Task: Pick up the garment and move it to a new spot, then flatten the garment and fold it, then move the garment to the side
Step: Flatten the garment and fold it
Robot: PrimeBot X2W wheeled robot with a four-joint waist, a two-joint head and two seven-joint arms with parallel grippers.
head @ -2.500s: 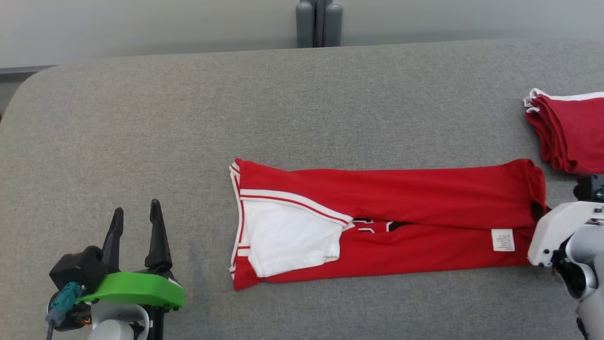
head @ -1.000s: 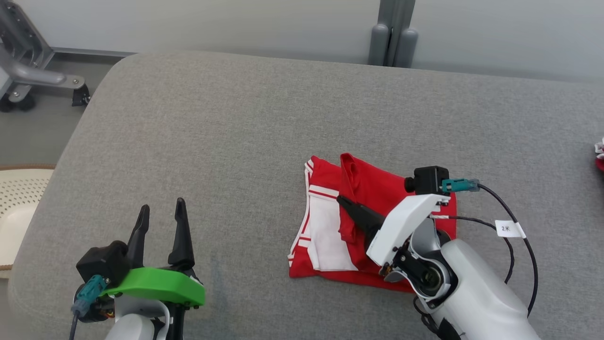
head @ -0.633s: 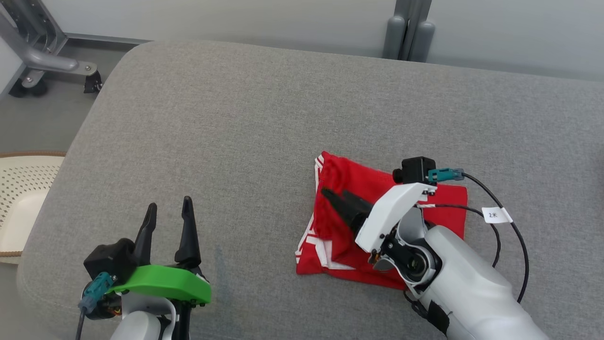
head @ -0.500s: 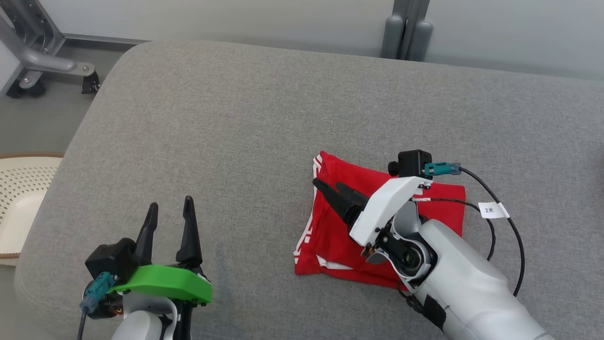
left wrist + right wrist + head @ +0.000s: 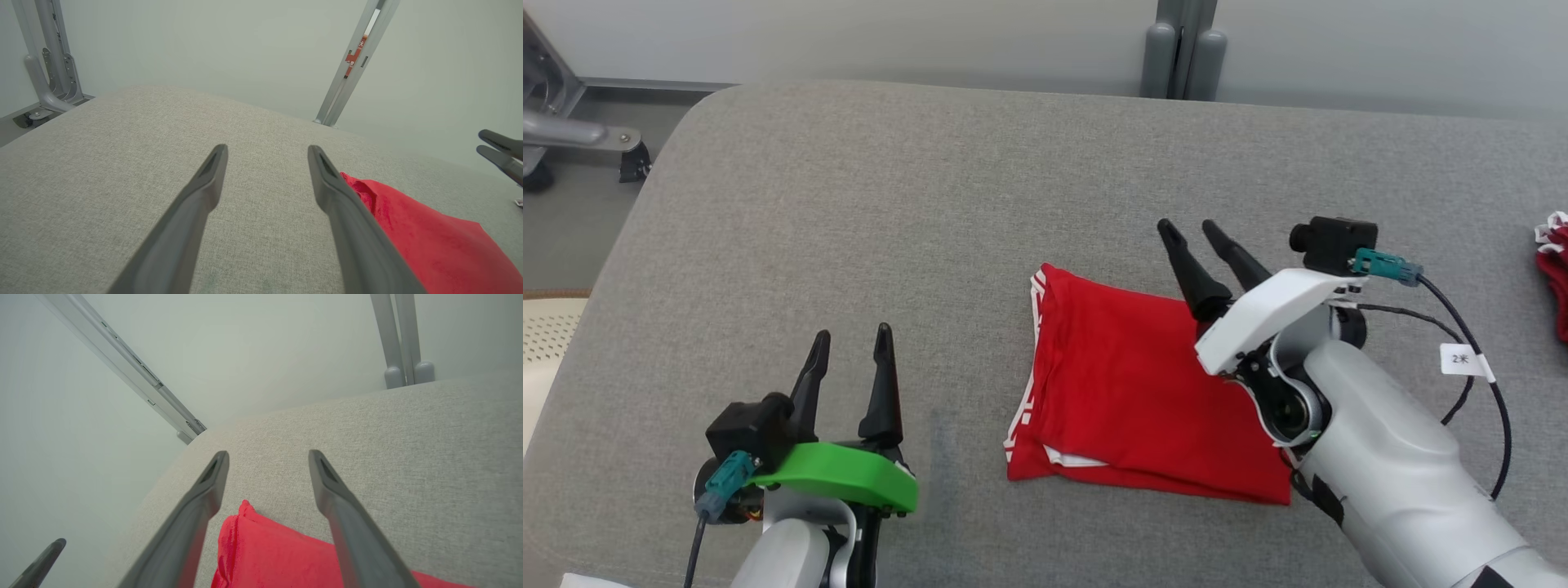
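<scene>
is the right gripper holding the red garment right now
No, the right gripper has its fingers spread with nothing between them, and the folded red garment lies flat on the grey surface.

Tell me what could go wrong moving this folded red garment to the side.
The folded red garment lies in loose layers, visible along its white-trimmed left edge; a pinch by the open right gripper might lift only the top layer and undo the fold.
Dragging it over the grey fabric surface could bunch it.
</scene>
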